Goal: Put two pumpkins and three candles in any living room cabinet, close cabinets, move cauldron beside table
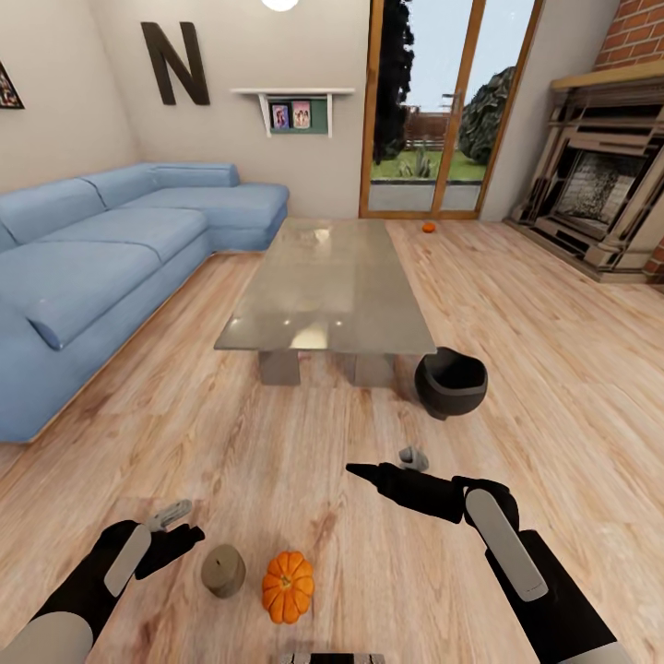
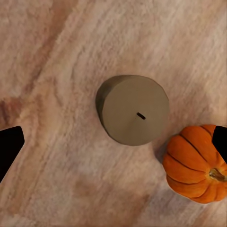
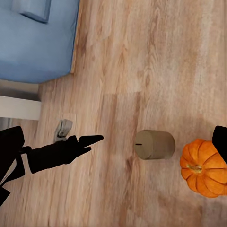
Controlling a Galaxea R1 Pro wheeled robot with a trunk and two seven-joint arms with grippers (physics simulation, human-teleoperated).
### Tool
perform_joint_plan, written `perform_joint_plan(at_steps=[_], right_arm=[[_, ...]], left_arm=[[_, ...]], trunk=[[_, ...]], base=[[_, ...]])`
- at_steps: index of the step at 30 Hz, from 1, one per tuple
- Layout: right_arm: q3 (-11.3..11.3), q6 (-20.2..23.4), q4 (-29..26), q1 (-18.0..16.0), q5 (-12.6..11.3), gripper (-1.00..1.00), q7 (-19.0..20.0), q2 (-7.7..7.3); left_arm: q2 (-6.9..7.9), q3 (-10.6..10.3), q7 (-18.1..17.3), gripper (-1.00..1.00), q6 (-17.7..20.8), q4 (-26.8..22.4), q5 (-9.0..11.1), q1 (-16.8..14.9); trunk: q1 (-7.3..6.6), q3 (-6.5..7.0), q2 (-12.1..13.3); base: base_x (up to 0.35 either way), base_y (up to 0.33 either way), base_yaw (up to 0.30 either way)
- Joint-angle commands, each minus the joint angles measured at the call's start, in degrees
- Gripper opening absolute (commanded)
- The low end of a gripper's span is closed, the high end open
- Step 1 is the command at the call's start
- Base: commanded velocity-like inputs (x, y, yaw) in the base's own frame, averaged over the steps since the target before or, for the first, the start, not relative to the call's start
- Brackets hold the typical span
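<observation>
Living room, pale wood-plank floor (image 1: 231, 443); blue corner sofa (image 1: 101, 249) along one wall, brick fireplace (image 1: 599, 203) opposite, glazed patio door (image 1: 443, 101) at the far end.

Table (image 1: 327, 286): one, low, grey glass top, standing mid-floor on pale block legs.

Cauldron (image 1: 450, 381): one, black, round-bellied, on the floor just beside the table's near right corner; whether it touched the table could not be told.

Pumpkins: two counted. One pumpkin (image 1: 287, 586) lay on the floor close in front of the robot, stem up. A second, far pumpkin (image 1: 429, 227) sat on the floor beyond the table's far right corner, near the patio door.

Candles: one candle (image 1: 223, 570) counted, tan, stubby, wick visible, standing on the floor just beside the near pumpkin; a narrow gap showed between them in the left wrist view.

Left gripper (image 1: 175, 526): fingers apart, held above the floor beside the candle, holding nothing.

Right gripper (image 1: 392, 466): fingers apart, empty, over bare floor between the cauldron and the near pumpkin.

Wall items: large dark letter N (image 1: 175, 63); small shelf with photographs (image 1: 293, 111).
</observation>
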Motion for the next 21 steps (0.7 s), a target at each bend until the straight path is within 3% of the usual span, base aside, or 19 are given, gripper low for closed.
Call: perform_joint_plan(at_steps=[1,8,15,21], right_arm=[[0.02,0.14,0.02,-0.04,0.47,1.00,0.46,-0.03],[0.02,0.14,0.11,-0.04,0.46,1.00,0.37,-0.03],[0.02,0.11,0.62,-0.04,0.46,1.00,0.28,-0.03],[-0.04,0.13,0.93,-0.04,0.46,1.00,0.37,-0.03]], left_arm=[[-0.02,0.07,0.45,1.00,0.25,-0.09,0.61,-0.01],[-0.14,-0.15,0.45,1.00,0.17,-0.09,0.54,-0.01],[-0.16,-4.61,0.45,1.00,-0.25,-0.09,0.52,-0.01],[-0.16,-5.27,0.45,1.00,-0.36,-0.09,0.52,-0.01]], trunk=[[0.21,-0.23,-0.44],[1.75,-1.49,-3.24],[1.93,-3.04,-3.34],[2.09,-4.37,-3.42]], base=[[0.000,0.000,0.000],[0.000,0.000,0.000],[0.000,0.000,0.000],[0.000,0.000,0.000]])
